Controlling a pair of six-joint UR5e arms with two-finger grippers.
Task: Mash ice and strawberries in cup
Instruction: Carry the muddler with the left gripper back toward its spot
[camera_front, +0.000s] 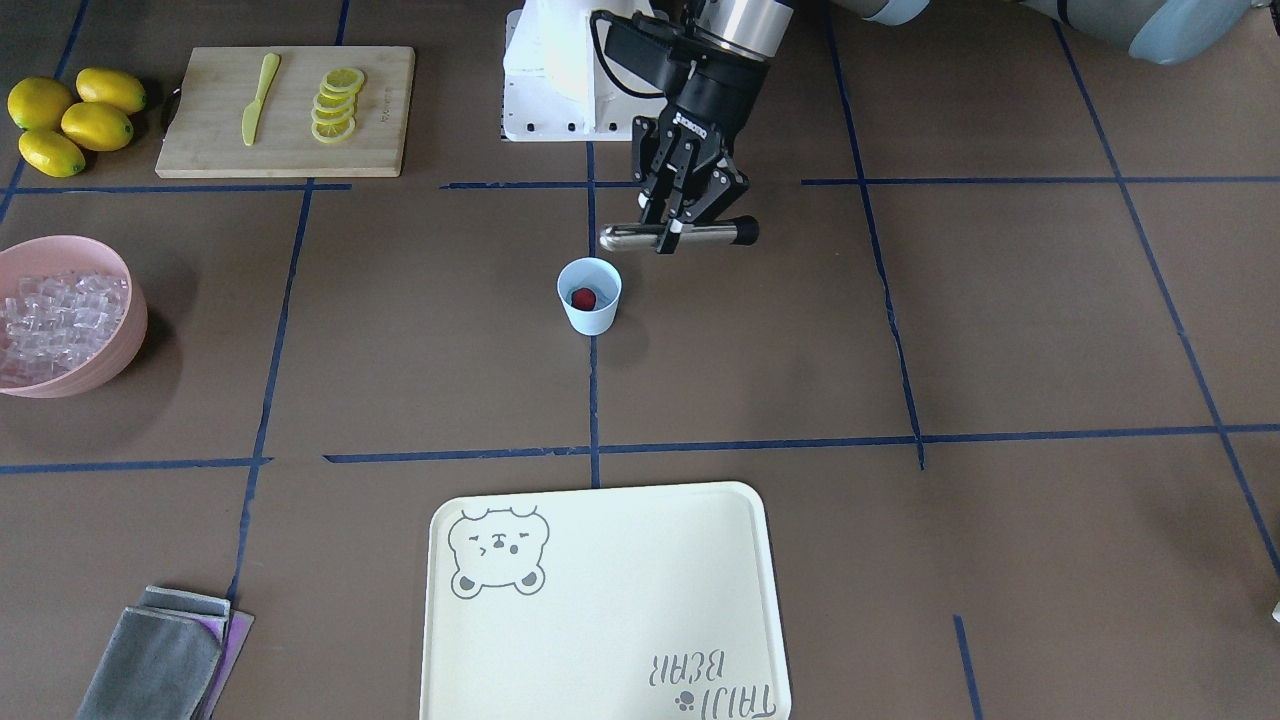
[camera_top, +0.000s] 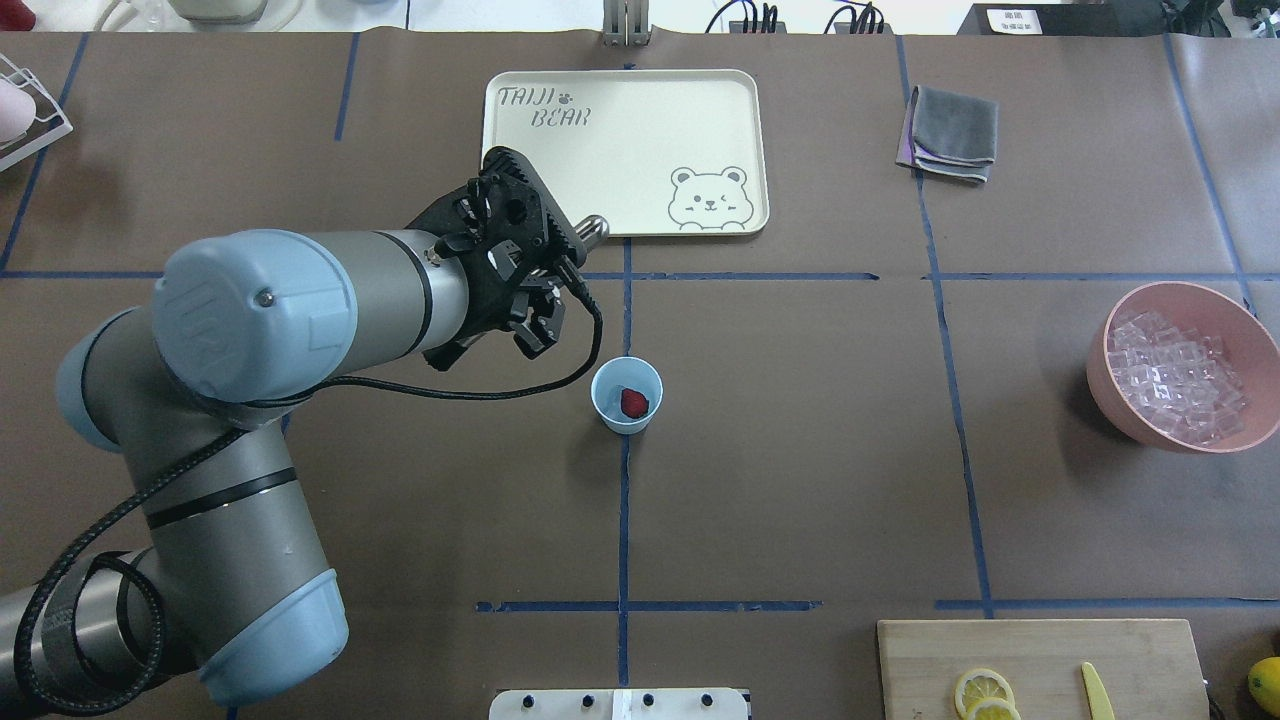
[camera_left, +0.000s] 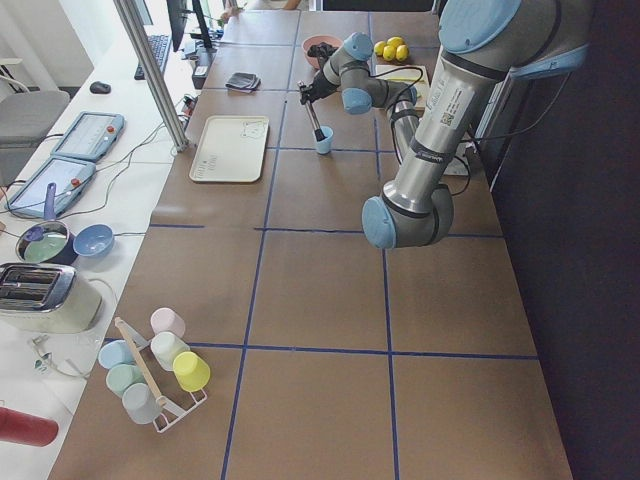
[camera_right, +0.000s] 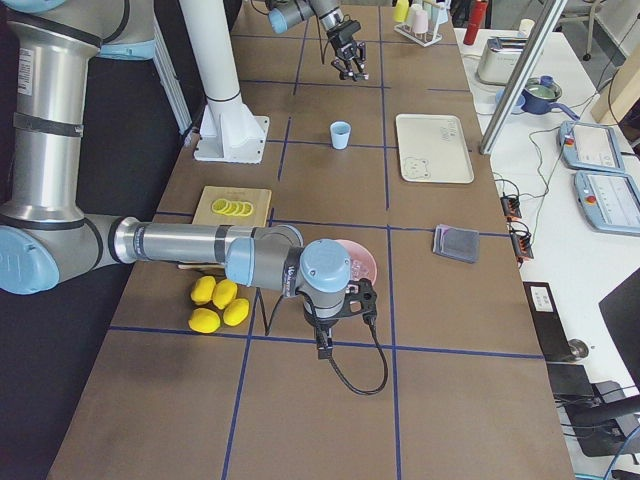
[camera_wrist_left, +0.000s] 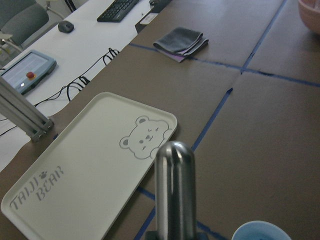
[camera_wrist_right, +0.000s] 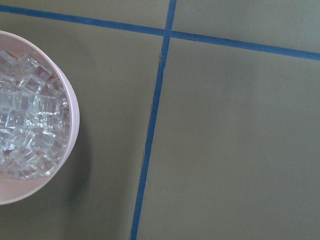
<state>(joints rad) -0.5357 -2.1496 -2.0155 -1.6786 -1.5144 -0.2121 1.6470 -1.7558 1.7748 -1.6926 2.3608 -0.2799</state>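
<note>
A metal masher (camera_front: 625, 238) is gripped level in the closed left end effector (camera_front: 680, 228), above and just left of the blue cup (camera_front: 590, 318) containing a strawberry (camera_front: 583, 298).

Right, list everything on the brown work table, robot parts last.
light-blue plastic cup: one, upright, table centre.
dark-red strawberry: one, inside the cup.
clear ice cubes: many, in the pink bowl.
cream bear-print tray: one, operators' side.
wooden cutting board: one, carrying a yellow plastic knife and about five lemon slices.
whole yellow lemons: four, beside the board.
folded grey cloth: one, near the tray.
pastel cups on a wire rack: six, table's left end.
steel muddler: one, black-ended, level near the cup.
left gripper: shut on the muddler.
right gripper: by the pink bowl; open.
</note>
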